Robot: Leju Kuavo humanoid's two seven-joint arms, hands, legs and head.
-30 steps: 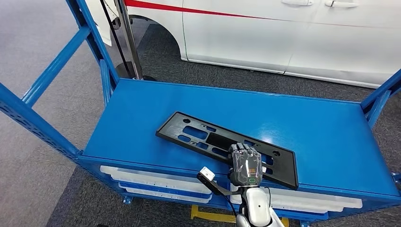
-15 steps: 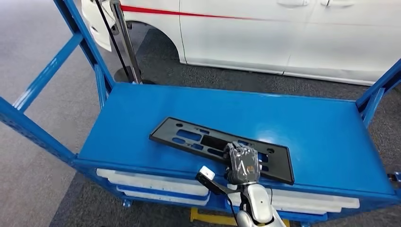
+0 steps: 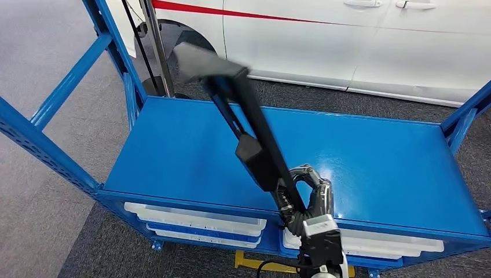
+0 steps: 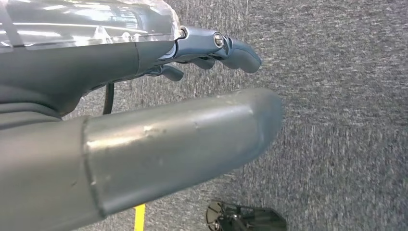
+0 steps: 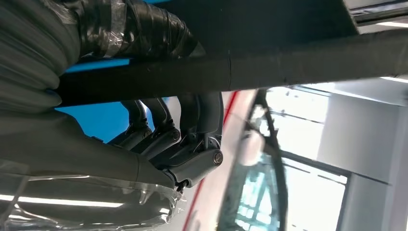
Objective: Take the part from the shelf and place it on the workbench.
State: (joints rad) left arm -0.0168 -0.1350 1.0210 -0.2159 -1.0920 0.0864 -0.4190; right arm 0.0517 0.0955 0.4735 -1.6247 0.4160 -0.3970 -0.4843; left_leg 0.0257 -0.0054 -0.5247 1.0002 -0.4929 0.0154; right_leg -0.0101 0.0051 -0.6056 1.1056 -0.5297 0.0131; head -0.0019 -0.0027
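Gripped by right hand point(image 3: 307, 202): one long black plastic part point(image 3: 243, 121), tilted above blue shelf point(image 3: 173, 156); left hand point(image 4: 144, 96) empty, loose.

I can read no text, label, brand or number anywhere here: none on the long black plastic part point(image 3: 255, 145) in my right hand point(image 3: 307, 200), none on the blue metal shelf point(image 3: 382, 156), none on the white car point(image 3: 347, 46).

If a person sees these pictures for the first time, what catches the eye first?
The long black part, tilted steeply up over the blue shelf, gripped at its lower end by the right hand near the shelf's front edge. Behind the shelf stands a white car. The left hand hangs over grey carpet.
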